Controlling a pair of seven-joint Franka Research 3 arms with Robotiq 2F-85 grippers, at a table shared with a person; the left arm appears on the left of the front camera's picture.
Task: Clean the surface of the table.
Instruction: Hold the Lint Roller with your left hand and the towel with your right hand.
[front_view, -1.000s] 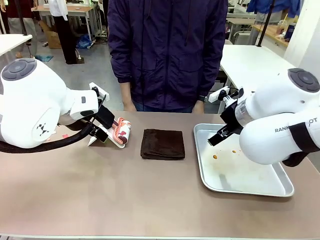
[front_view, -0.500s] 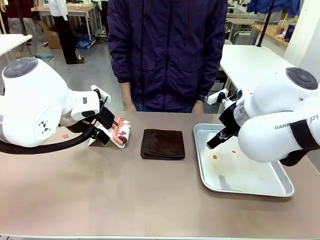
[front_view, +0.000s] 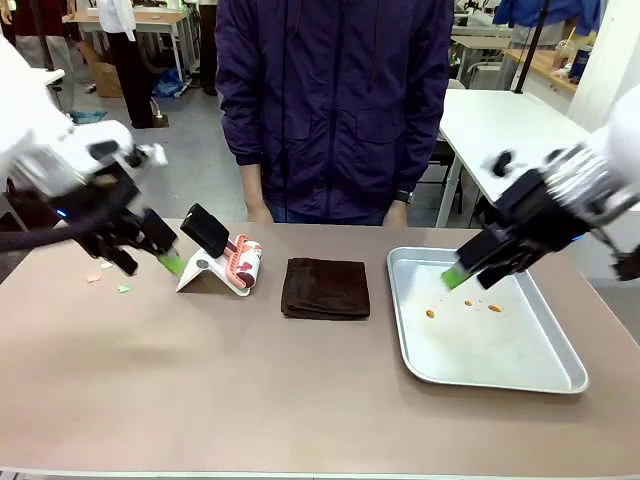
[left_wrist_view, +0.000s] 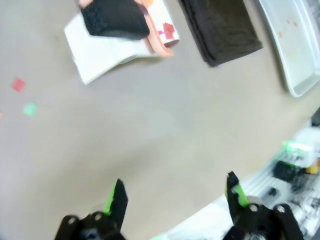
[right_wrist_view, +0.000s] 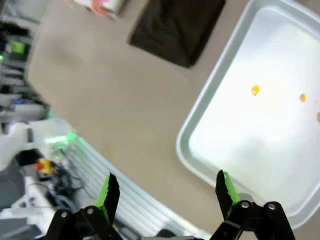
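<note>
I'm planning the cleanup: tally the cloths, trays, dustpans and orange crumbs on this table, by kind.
Brown cloth: 1
Metal tray: 1
Dustpan with brush: 1
Orange crumbs, in the tray: 3
Total: 6

Folded cloth (front_view: 325, 288): on the table (front_view: 300, 400), toward its far edge.
Tray (front_view: 490, 350): right of the cloth (crumbs (front_view: 430, 313) lie in it).
Dustpan set (front_view: 215, 265): just left of the cloth.
Paper scraps (front_view: 124, 289): farther left.
</note>
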